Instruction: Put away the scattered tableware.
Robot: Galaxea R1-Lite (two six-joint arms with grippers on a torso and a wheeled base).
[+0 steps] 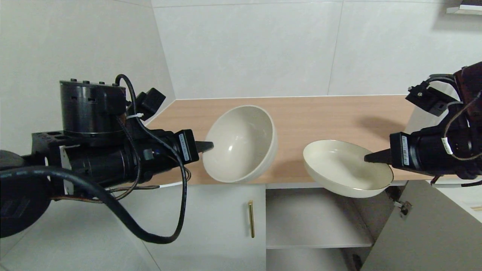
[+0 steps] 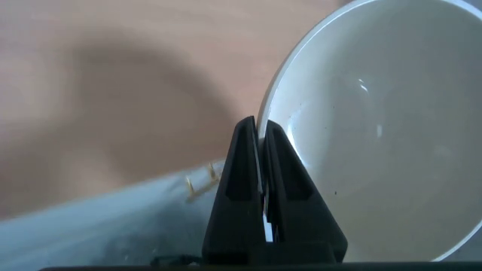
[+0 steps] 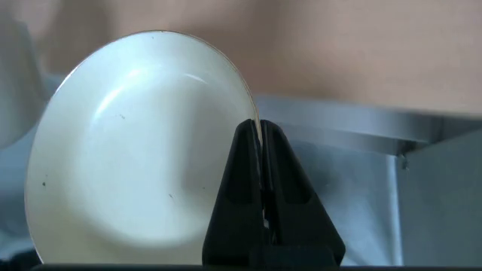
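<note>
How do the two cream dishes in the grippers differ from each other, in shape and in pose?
The deep bowl is round and tall-walled; the shallow plate is low and wide. The deep bowl is tipped steeply, its opening facing sideways; the shallow plate is only slightly tilted. The left gripper pinches the bowl's rim, the right gripper the plate's. Both are cream, the plate with a thin gold rim.

A kitchen: wooden countertop (image 1: 320, 113), white tiled wall (image 1: 263, 45), cabinet (image 1: 211, 226) with brass handle (image 1: 251, 219).
</note>
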